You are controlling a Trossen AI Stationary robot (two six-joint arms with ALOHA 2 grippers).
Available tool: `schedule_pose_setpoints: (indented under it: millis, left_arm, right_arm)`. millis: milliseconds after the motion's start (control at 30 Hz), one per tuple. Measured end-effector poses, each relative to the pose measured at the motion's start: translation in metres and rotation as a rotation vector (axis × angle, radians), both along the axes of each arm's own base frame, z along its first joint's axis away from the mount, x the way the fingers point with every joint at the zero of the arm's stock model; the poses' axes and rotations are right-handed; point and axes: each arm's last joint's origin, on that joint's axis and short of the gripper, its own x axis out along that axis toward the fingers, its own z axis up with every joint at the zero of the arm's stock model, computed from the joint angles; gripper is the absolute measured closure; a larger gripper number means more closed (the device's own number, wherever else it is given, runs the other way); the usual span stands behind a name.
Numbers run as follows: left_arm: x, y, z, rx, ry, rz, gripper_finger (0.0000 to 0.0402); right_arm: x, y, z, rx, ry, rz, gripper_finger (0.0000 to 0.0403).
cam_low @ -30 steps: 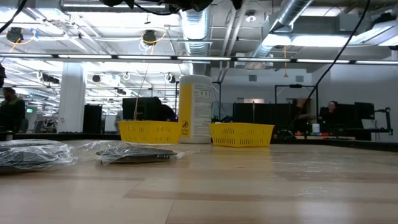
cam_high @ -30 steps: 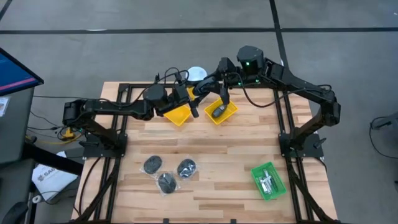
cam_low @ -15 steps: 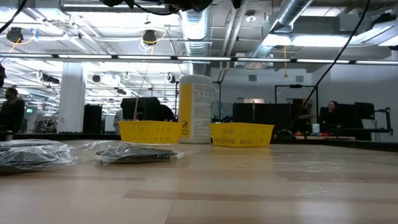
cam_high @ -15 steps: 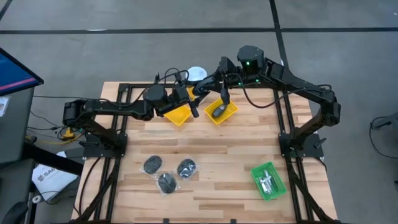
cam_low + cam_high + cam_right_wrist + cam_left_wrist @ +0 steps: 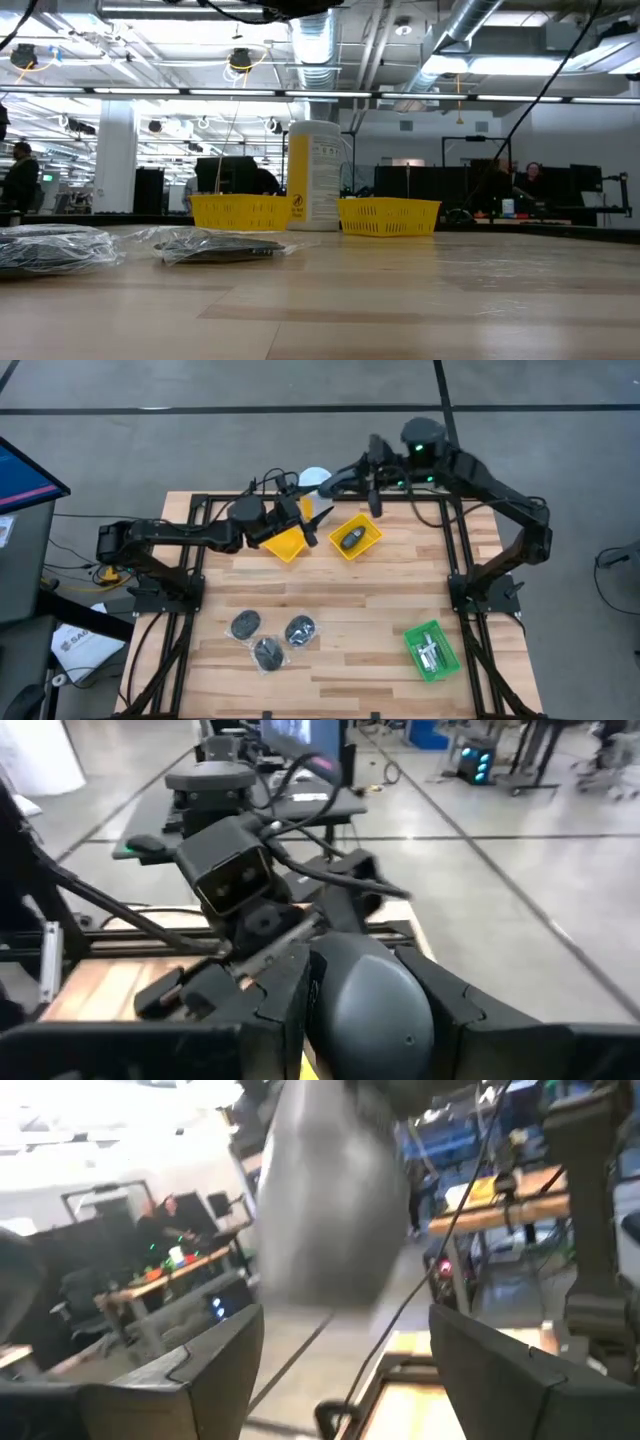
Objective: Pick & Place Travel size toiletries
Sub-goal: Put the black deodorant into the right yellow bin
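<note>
My right gripper (image 5: pixel 333 486) hangs high over the far part of the table, beside the canister's white cap (image 5: pixel 315 477), shut on a rounded dark grey piece (image 5: pixel 366 1005). My left gripper (image 5: pixel 316 521) faces it above the left yellow tray (image 5: pixel 283 544) and stands open (image 5: pixel 345 1370) with nothing between its fingers; a blurred grey shape (image 5: pixel 325 1195) hangs just ahead of it. A black oblong piece (image 5: pixel 350 540) lies in the right yellow tray (image 5: pixel 368 532). Three wrapped dark discs (image 5: pixel 268 638) lie flat on the table's near left, also in the low view (image 5: pixel 210 246). My right gripper pinches the rounded grey piece by its two sides (image 5: pixel 318 995), one finger (image 5: pixel 275 995) on each. The fingers reach nearly level from the table's far right. The piece is lifted clear of the table and trays, its domed back (image 5: pixel 375 980) toward the wrist camera.
A green tray (image 5: pixel 447 657) with small silver pieces sits at the near right. The tall yellow canister (image 5: pixel 313 175) stands at the far edge between the two yellow trays (image 5: pixel 240 211) (image 5: pixel 389 215). Black frame rails (image 5: pixel 455 550) run along both sides. People are in the room behind.
My right gripper has risen and drawn back toward the table's far edge, away from the right yellow tray and the left gripper, carrying the grey piece. My left gripper has stayed over the left tray and opened its fingers.
</note>
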Motion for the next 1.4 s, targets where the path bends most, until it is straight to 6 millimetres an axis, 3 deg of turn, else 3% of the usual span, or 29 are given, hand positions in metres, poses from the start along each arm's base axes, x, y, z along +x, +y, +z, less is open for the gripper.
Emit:
schedule_pose_setpoints:
  millis: [133, 267, 467, 633, 833, 1167, 1400]
  left_arm:
    - [-0.02, -0.003, 0.013, -0.009, 0.041, 0.017, 0.0124]
    - [-0.063, -0.011, 0.03, -0.029, -0.04, 0.027, 0.0133]
    - [-0.14, -0.023, 0.021, -0.108, -0.204, 0.028, 0.018]
    - [-0.175, -0.03, -0.002, -0.168, -0.279, -0.003, 0.0222]
    - [-0.194, -0.037, -0.027, -0.189, -0.306, -0.047, 0.0269]
    - [-0.201, -0.039, -0.065, -0.194, -0.359, -0.067, 0.0352]
    - [-0.2, -0.039, -0.074, -0.209, -0.351, -0.069, 0.039]
  right_arm:
    - [-0.028, -0.008, 0.014, -0.059, 0.018, -0.112, 0.0294]
    - [-0.05, -0.024, 0.004, -0.042, 0.126, -0.219, 0.0294]
    - [-0.061, -0.047, -0.046, 0.064, 0.343, -0.294, 0.0294]
    - [-0.05, -0.057, -0.103, 0.128, 0.519, -0.298, 0.0294]
    - [-0.028, -0.053, -0.158, 0.116, 0.722, -0.303, 0.0294]
    - [0.007, -0.041, -0.202, 0.02, 0.913, -0.254, 0.0294]
    - [0.027, -0.034, -0.235, -0.086, 1.062, -0.226, 0.0294]
